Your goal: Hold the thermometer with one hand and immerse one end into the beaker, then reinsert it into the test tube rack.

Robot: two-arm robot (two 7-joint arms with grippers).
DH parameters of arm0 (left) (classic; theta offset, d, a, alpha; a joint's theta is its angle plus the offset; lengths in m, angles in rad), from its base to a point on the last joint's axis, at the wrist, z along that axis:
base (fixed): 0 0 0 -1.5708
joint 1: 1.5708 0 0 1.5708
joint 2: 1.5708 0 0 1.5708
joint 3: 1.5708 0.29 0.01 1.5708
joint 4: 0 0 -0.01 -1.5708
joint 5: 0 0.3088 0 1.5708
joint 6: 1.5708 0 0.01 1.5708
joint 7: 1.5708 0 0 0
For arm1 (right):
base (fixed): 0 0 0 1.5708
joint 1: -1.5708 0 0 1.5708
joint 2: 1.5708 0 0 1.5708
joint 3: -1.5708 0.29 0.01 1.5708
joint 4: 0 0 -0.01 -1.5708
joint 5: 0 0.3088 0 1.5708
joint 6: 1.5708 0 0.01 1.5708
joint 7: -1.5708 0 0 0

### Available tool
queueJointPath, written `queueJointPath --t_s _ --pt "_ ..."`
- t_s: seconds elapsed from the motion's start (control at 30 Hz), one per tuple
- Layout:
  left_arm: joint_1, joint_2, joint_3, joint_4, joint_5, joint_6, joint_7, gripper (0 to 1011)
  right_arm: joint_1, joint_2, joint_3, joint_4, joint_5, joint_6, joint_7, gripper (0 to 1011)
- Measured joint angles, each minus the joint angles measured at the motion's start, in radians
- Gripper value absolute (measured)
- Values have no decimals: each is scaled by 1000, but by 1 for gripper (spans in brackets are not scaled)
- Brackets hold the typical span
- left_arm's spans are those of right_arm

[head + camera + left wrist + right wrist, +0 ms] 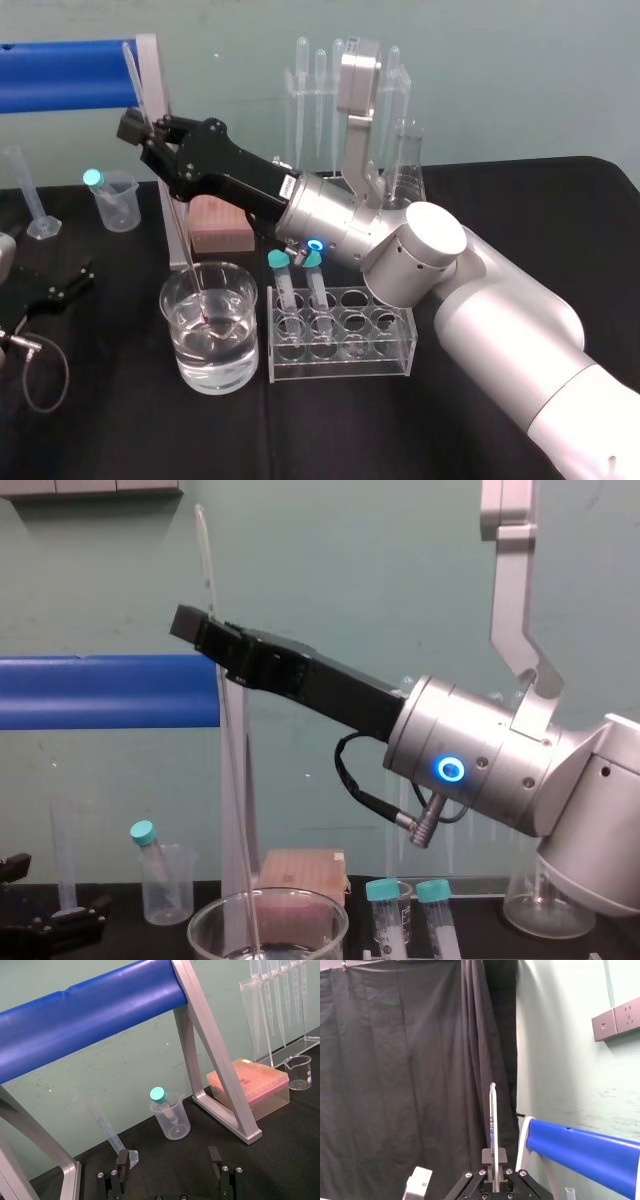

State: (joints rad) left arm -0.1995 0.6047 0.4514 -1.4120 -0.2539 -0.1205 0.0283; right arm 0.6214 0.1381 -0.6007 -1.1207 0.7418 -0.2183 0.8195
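One arm was doing the work: the right gripper (135,130) hung toward 11 o'clock of the beaker (245,300), its jaws closed tight on the upper part of the thermometer (205,550), with a short length of rod standing out above them. The rod ran down nearly upright, leaning a little, and its lower end sat in the water (212,350) inside the beaker, which stood on the worktop (120,430) just at 9 o'clock of the test tube rack (340,335). I judged the immersion step to be in hand. The next move, as I read it, called for lowering the thermometer further into the beaker, then a straight lift until the tip cleared the rim, then a carry toward 3 o'clock and a careful lowering into a free rack hole, clear of the two capped tubes (285,295). The left gripper (169,1157) was held still above the worktop at 9 o'clock of the beaker, jaws wide apart and empty.
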Motion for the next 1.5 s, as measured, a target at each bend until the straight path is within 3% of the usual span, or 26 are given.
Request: queueJointPath --t_s 0.87,1.5 --pt "0 0 0 0 0 0 0 1008 -3 -22 5 88 -27 -26 49 57" --pt "0 0 0 0 0 0 0 1008 -11 -23 15 87 -23 -34 51 57"
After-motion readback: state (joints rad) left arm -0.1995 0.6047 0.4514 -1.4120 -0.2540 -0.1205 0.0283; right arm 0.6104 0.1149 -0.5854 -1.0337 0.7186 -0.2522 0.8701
